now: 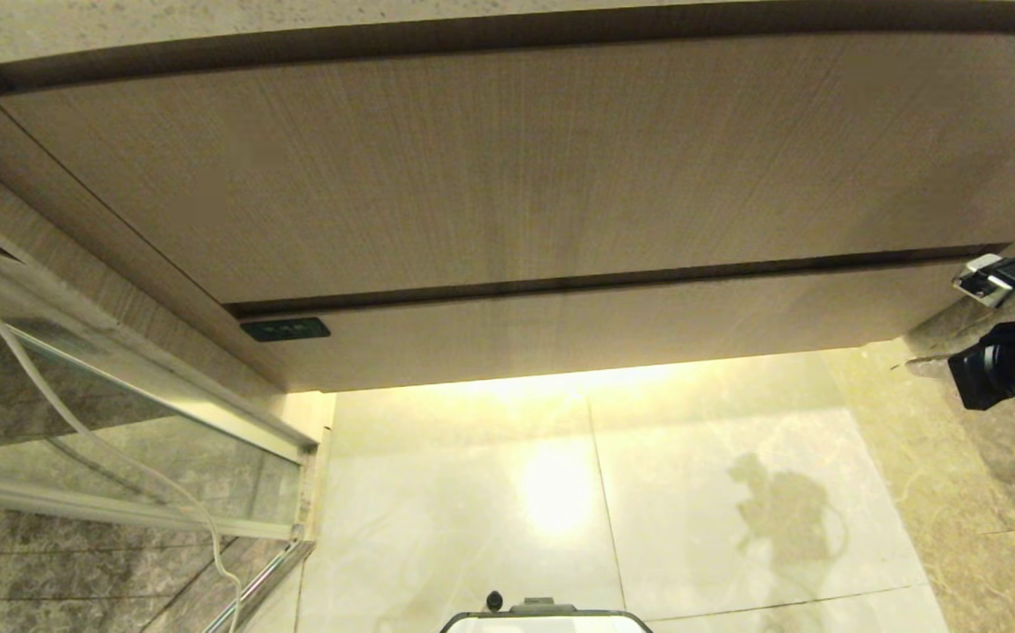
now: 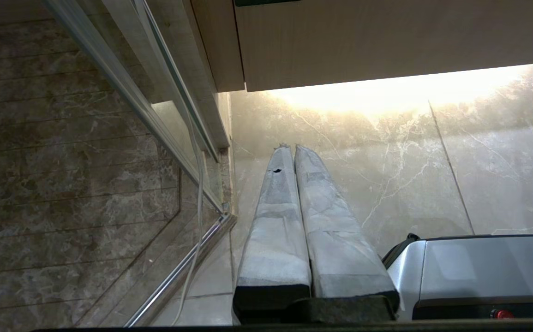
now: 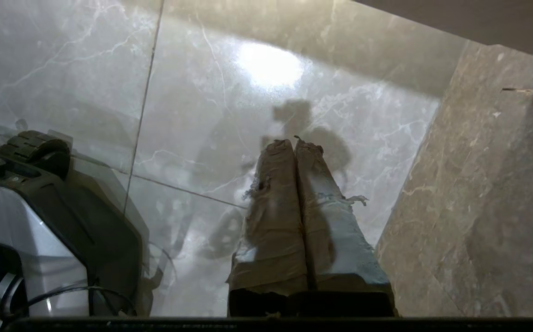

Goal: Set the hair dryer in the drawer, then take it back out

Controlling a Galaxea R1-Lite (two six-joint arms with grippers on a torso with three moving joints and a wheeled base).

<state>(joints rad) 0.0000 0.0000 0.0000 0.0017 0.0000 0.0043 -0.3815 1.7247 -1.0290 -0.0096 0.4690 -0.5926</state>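
The hair dryer is hidden — no view shows it, so where it lies cannot be told. The drawer (image 1: 577, 338), the shallow wood-grain front with one small black label (image 1: 285, 329) at its 9 o'clock end, sits flush under a taller wood-grain panel (image 1: 507, 167); its inside is hidden. Only part of the right arm (image 1: 1012, 352) enters the head view, at 3 o'clock, cut off by the frame edge. The right gripper (image 3: 294, 144) hangs over the pale marble floor (image 1: 692, 492) with its two taped fingers pressed together, clenched on nothing; a brown stone wall (image 3: 478, 193) stands just beside it. The left gripper (image 2: 289, 148) also has its two wrapped fingers touching along their length, holding nothing, pointing at the floor below the drawer's label end. A glass door (image 1: 120, 457) with one white cable (image 1: 59, 404) stands at 8 o'clock. The robot's base (image 2: 478, 272) — grey with black trim — lies between the two arms.
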